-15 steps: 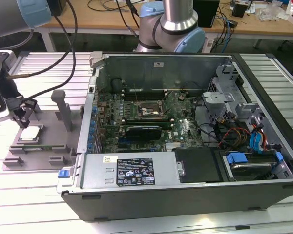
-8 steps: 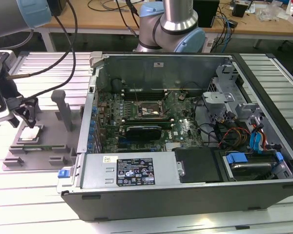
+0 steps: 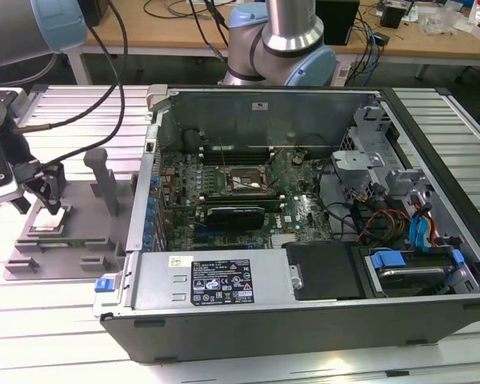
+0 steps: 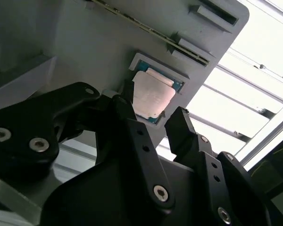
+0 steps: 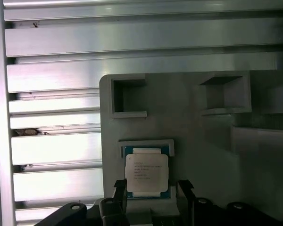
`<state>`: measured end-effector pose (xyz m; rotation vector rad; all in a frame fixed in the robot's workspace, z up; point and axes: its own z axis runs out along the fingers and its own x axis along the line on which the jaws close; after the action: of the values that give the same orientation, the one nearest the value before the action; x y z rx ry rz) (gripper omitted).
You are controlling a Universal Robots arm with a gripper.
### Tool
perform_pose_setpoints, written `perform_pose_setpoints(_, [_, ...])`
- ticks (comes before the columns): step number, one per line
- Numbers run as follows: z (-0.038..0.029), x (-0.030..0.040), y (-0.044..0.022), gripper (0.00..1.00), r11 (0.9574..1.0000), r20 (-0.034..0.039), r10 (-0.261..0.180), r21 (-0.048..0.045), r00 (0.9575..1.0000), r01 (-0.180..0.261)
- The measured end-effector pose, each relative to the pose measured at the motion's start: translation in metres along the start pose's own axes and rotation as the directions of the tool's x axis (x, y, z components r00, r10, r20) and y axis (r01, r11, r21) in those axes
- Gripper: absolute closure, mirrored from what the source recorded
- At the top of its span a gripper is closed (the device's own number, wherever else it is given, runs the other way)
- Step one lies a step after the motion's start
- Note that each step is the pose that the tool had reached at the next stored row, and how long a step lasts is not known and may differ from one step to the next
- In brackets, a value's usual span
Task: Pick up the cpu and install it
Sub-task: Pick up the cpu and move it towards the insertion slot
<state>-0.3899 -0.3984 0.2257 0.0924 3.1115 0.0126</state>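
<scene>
The cpu (image 5: 146,173) is a small square chip with a pale metal top and a green-blue border. It lies flat in a recess of the grey holder tray (image 5: 198,136). In both wrist views my gripper (image 5: 152,190) is open just above it, one black finger (image 5: 120,192) on each side of the chip with small gaps showing. The second wrist view has the cpu (image 4: 153,98) between the fingertips (image 4: 180,123). In the exterior view the gripper (image 3: 48,196) hangs over the tray (image 3: 64,244) at the far left, beside the open computer case (image 3: 304,316).
The motherboard's socket (image 3: 238,182) lies inside the case, among cables and a drive cage (image 3: 376,152). An upright grey post stands on the tray close to the gripper. The tray rests on a ribbed aluminium table (image 5: 56,150). Another arm's base (image 3: 284,48) stands behind the case.
</scene>
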Motion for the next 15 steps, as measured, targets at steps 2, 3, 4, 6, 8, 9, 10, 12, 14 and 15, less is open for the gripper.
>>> perform_pose_setpoints(2, [0.0008, 0.0000, 0.0001, 0.45, 1.0000, 0.0004, 0.000, -0.0002, 1.0000, 0.000])
perform_pose_setpoints(3, [0.0012, 0.0000, 0.0002, 0.45, 1.0000, 0.0001, 0.000, 0.0001, 1.0000, 0.000])
perform_pose_setpoints(4, [0.0012, 0.0000, 0.0002, 0.45, 1.0000, 0.0000, 0.000, 0.0002, 1.0000, 0.000])
perform_pose_setpoints(6, [0.0013, 0.0001, 0.0002, 0.45, 1.0000, -0.0001, 0.000, 0.0003, 1.0000, 0.000])
perform_pose_setpoints(8, [0.0015, 0.0000, 0.0002, 0.45, 1.0000, 0.0000, 0.000, 0.0002, 1.0000, 0.000])
perform_pose_setpoints(9, [0.0015, 0.0001, 0.0002, 0.44, 1.0000, 0.0000, 0.000, 0.0002, 1.0000, 0.000])
perform_pose_setpoints(10, [0.0016, 0.0001, 0.0002, 0.39, 1.0000, 0.0000, 0.000, 0.0002, 1.0000, 0.000])
perform_pose_setpoints(12, [0.0030, 0.0001, 0.0003, 0.32, 1.0000, 0.0021, -0.004, -0.0037, 1.0000, 0.004])
perform_pose_setpoints(14, [0.0085, 0.0003, 0.0002, 0.32, 0.9999, 0.0020, -0.014, -0.0058, 0.9999, 0.014])
perform_pose_setpoints(15, [0.0101, 0.0003, 0.0002, 0.32, 0.9998, 0.0019, -0.016, -0.0058, 0.9999, 0.016])
